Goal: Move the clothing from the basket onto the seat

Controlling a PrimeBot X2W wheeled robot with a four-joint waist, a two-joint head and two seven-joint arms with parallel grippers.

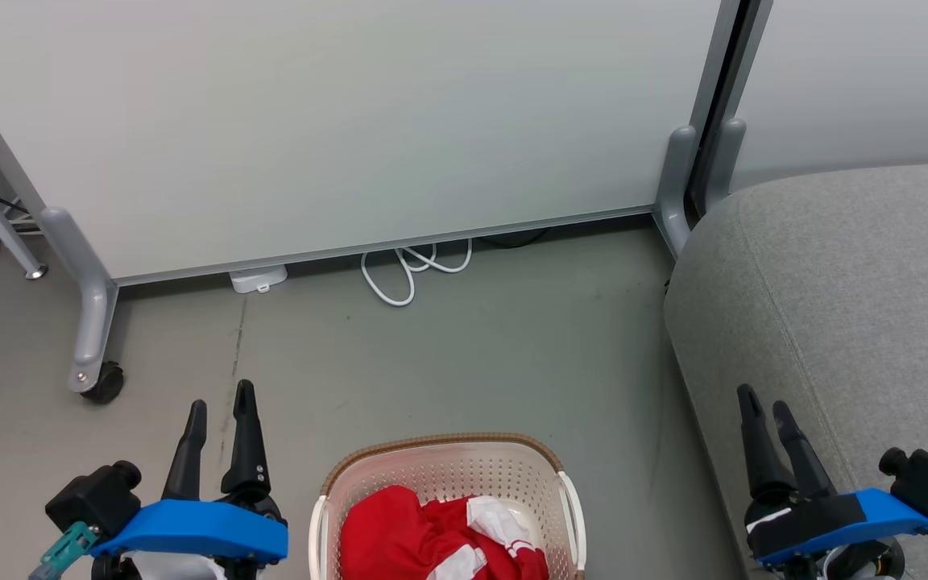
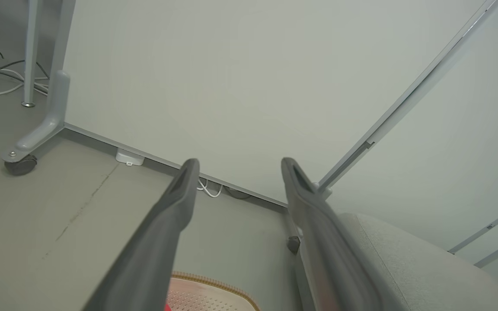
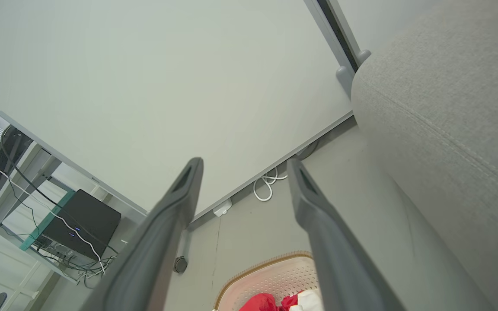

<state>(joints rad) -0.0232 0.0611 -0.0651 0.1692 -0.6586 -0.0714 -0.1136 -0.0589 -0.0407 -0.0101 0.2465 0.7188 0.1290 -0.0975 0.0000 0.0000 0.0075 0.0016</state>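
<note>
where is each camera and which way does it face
Head view: on the head, looking forward and down at the floor, basket, clothing and seat; left hand and right hand show at the bottom corners.
Left wrist view: on the left wrist, looking along its open fingers at the panel.
Right wrist view: on the right wrist, along its fingers, panel ahead, seat at right.
All share basket, seat and panel.

Light is coming in bright and diffuse, apparently from above. Soft shadows are sitting on the floor (image 1: 472,346) under the white panel (image 1: 351,121) and along the seat (image 1: 851,306). Head view is rendering sharp. Wrist views are showing wide-angle stretch toward the edges; fingers (image 2: 160,233) of the left gripper (image 2: 239,160) and right gripper (image 3: 244,160) are blurring up close.
</note>
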